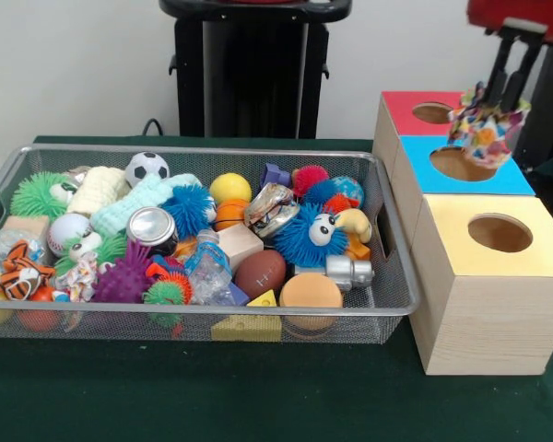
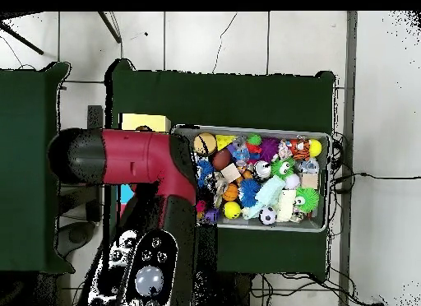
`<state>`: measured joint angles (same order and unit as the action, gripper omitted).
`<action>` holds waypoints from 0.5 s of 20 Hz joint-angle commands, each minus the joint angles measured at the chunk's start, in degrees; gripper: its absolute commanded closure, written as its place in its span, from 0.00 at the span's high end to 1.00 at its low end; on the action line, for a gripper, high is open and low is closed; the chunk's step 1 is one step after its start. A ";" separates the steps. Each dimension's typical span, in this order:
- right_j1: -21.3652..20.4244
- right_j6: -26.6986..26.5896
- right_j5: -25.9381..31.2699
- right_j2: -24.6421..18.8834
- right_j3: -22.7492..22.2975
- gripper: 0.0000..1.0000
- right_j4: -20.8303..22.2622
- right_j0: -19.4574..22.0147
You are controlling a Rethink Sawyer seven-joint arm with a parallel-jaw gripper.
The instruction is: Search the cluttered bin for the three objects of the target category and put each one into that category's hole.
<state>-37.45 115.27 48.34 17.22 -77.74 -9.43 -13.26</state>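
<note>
Hanging at about two o'clock in the front view, the gripper (image 1: 505, 103) pinches a patchwork fabric toy (image 1: 485, 131) of many colours between its black fingers (image 1: 500, 64), its jaws closed on the cloth. The toy dangles over the blue box (image 1: 516, 180), just above and a little to the three o'clock side of that box's round hole (image 1: 461, 164), partly covering the hole's rim.

Three wooden boxes stand in a row at the three o'clock side of the wire mesh bin (image 1: 203, 318): a red-topped box (image 1: 401, 106) at the twelve o'clock end, the blue one in the middle, and a yellow-topped box (image 1: 484, 276) at the six o'clock end, each with a round hole in its lid.

The bin sits on a dark green tablecloth (image 1: 258, 396) and is packed with clutter. Among it are a small soccer ball (image 1: 147, 168) near eleven o'clock, a blue fuzzy creature with googly eyes (image 1: 309, 235) near the middle, a brown toy football (image 1: 260, 272), a metal can (image 1: 152, 227), a plush tiger (image 1: 20, 269) at nine o'clock, a green spiky ball (image 1: 39, 193) and a yellow ball (image 1: 229, 188).

From overhead, the red arm (image 2: 131, 159) covers the boxes almost entirely; only part of the yellow top (image 2: 144, 122) shows at its twelve o'clock edge, beside the bin (image 2: 321, 138), and a bit of the blue top at its six o'clock edge.
</note>
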 commanded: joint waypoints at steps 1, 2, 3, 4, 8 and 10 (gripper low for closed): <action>5.21 5.58 -4.54 -5.47 -1.83 0.00 0.49 3.89; 5.42 5.22 -3.91 -5.50 -1.74 0.00 0.65 4.16; 5.43 5.00 -3.01 -5.46 -1.74 0.00 0.72 4.36; 5.28 5.03 -2.46 -5.29 -1.76 0.00 0.80 4.35; 4.35 5.77 -1.09 -4.49 -1.98 0.00 1.06 3.73; 4.20 6.11 -0.99 -4.51 -2.20 0.00 0.88 3.64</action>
<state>-34.81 115.27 46.66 17.20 -77.74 -9.24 -10.26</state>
